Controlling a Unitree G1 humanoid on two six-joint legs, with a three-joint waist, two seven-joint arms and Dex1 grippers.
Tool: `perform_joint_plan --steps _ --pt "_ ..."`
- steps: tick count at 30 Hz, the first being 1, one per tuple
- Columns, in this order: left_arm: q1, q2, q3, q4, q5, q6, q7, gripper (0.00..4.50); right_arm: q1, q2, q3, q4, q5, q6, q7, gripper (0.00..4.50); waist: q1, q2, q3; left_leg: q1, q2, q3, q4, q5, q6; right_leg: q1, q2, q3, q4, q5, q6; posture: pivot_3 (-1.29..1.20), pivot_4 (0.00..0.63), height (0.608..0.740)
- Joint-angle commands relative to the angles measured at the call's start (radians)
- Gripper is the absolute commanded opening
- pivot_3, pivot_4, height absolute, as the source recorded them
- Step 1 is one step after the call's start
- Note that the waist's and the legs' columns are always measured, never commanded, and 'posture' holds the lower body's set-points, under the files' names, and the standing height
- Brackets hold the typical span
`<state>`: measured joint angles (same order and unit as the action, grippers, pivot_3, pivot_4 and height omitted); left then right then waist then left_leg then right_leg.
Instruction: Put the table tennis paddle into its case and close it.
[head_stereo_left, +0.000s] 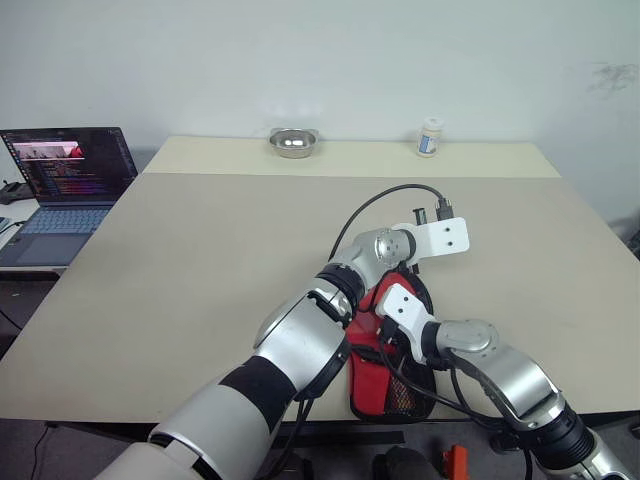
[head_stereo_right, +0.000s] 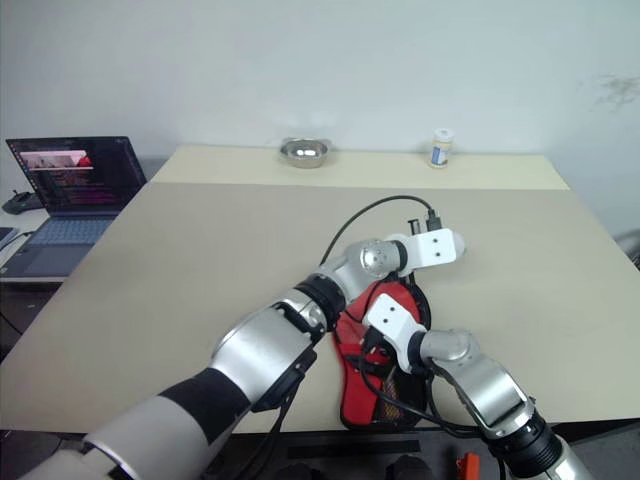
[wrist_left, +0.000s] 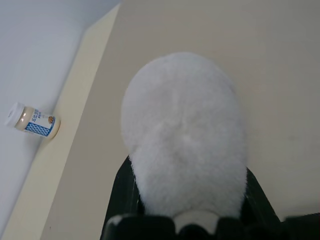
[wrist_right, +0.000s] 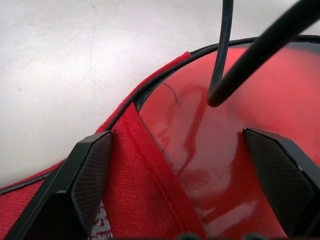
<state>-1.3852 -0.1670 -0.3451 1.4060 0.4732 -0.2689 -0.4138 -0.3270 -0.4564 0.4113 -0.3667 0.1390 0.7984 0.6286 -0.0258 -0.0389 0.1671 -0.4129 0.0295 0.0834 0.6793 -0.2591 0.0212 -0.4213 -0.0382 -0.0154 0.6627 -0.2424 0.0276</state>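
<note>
Glossy red rubber-faced table tennis paddle (wrist_right: 220, 150); red soft fabric case (head_stereo_left: 385, 385) with black edging and black mesh; beige desk (head_stereo_left: 200, 260); white bottle (head_stereo_left: 430, 137) with blue-patterned label

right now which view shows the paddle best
The right wrist view: the paddle's glossy red face lies close up between the open right gripper's fingers, inside the case. The two eye views give only a slice of red at the case, behind the arms. The left wrist view looks elsewhere.
</note>
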Motion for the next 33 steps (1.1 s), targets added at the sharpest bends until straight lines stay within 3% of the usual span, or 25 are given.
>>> perform_joint_plan --steps 1,10,21,26,33 --pt "-0.005 -0.089 0.004 -0.036 -0.013 -0.024 -0.044 1.16 0.042 0.005 0.063 0.084 0.001 0.074 0.013 4.50 0.000 0.000 0.000 0.000 0.000 0.000 0.000 0.000 0.000 0.000 0.000 0.000 0.000 0.000 0.000 0.00 0.150 0.740" --pt "0.012 -0.083 0.014 -0.039 -0.024 -0.021 -0.105 4.40 0.026 0.008 0.053 0.099 -0.008 0.066 0.012 4.50 -0.002 0.000 -0.001 0.002 0.000 0.000 0.000 0.000 0.000 0.001 0.000 0.001 0.000 0.000 0.001 0.00 0.150 0.740" --pt "0.013 -0.045 0.057 -0.047 -0.064 -0.027 -0.111 4.46 -0.005 0.011 0.012 0.140 -0.013 0.049 0.002 4.50 -0.003 0.000 -0.002 0.005 0.000 0.000 0.000 0.000 0.000 0.003 0.001 0.001 0.001 -0.001 0.002 0.00 0.150 0.740" --pt "-0.033 0.068 0.182 -0.080 -0.179 -0.046 -0.111 4.46 -0.010 0.013 -0.089 0.051 0.023 0.103 -0.027 4.50 -0.001 0.000 -0.002 0.005 0.000 0.000 0.000 0.000 0.000 0.003 0.000 0.001 0.001 -0.001 0.002 0.00 0.150 0.740" --pt "0.014 0.216 0.300 -0.138 -0.315 -0.040 -0.291 4.46 0.001 -0.003 -0.263 -0.231 0.143 0.296 -0.048 4.50 0.000 0.001 -0.001 -0.002 0.001 0.000 0.000 0.000 0.000 -0.002 0.000 0.000 0.000 0.002 -0.003 0.00 0.150 0.740"
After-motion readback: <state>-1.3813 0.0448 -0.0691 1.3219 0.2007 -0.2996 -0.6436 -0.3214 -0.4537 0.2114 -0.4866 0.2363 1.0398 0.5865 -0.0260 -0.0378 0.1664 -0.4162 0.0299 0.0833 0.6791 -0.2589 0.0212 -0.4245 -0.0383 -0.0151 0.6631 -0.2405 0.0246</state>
